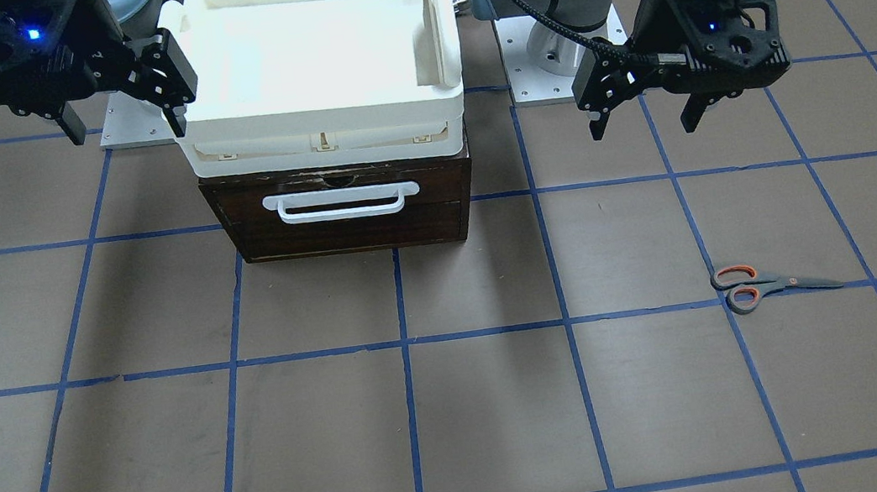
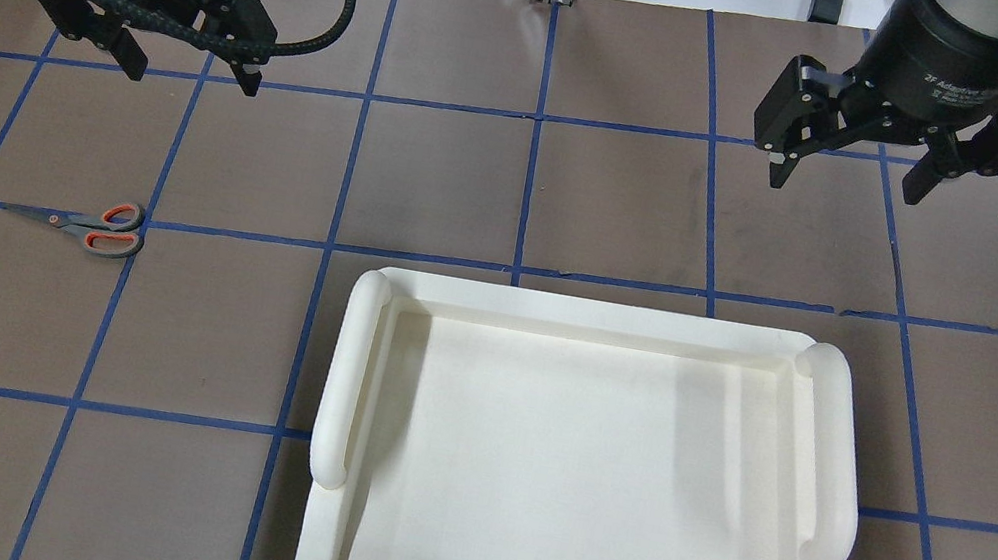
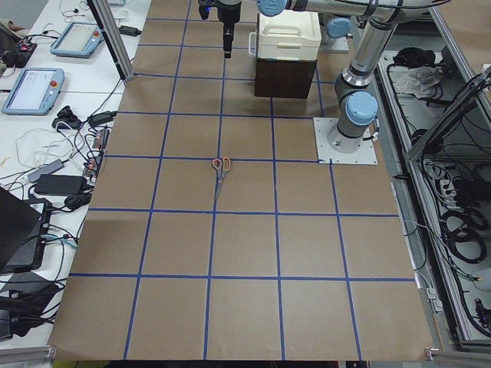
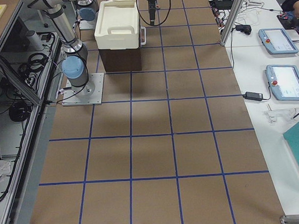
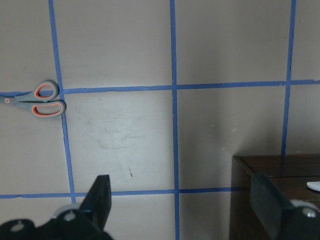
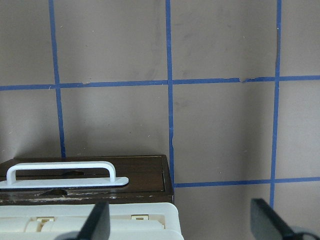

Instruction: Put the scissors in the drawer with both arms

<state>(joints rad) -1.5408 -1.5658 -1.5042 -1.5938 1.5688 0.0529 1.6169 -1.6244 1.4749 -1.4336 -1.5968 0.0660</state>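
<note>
The scissors [image 1: 749,287] lie flat and closed on the brown table, out toward my left; they also show in the overhead view [image 2: 97,226] and the left wrist view [image 5: 40,100]. The drawer [image 1: 349,207] is shut, its dark wooden front and white bar handle [image 1: 342,202] facing away from me. My left gripper [image 1: 647,121] hangs open and empty above the table, between the drawer and the scissors, and shows overhead [image 2: 191,79]. My right gripper [image 1: 127,133] is open and empty beside the tray's other end, also overhead [image 2: 842,187].
A white plastic tray [image 2: 353,367] sits on top of the drawer box and hides it from overhead. Blue tape lines grid the table. Arm base plates [image 1: 557,52] stand behind the box. Teach pendants [image 4: 280,42] and cables lie on the side benches.
</note>
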